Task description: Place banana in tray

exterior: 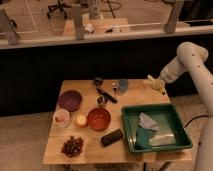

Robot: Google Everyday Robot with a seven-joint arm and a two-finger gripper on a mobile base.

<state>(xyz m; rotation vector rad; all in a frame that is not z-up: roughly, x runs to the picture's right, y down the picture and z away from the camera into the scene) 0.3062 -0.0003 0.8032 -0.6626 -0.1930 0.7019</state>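
The pale yellow banana (153,83) is at the table's back right corner, at the tip of my gripper (157,81). The gripper reaches in from the right on the white arm and is shut on the banana's right end. The dark green tray (182,126) sits on the front right part of the table, in front of the banana. Inside it lie a pale crumpled wrapper (148,121) and a green packet (142,138).
On the wooden table (90,155) stand a purple bowl (70,100), an orange bowl (98,118), a small white bowl (61,118), a yellow cup (81,120), a blue cup (122,86), a black bar (112,137) and a brown cluster (73,146). A railing runs behind.
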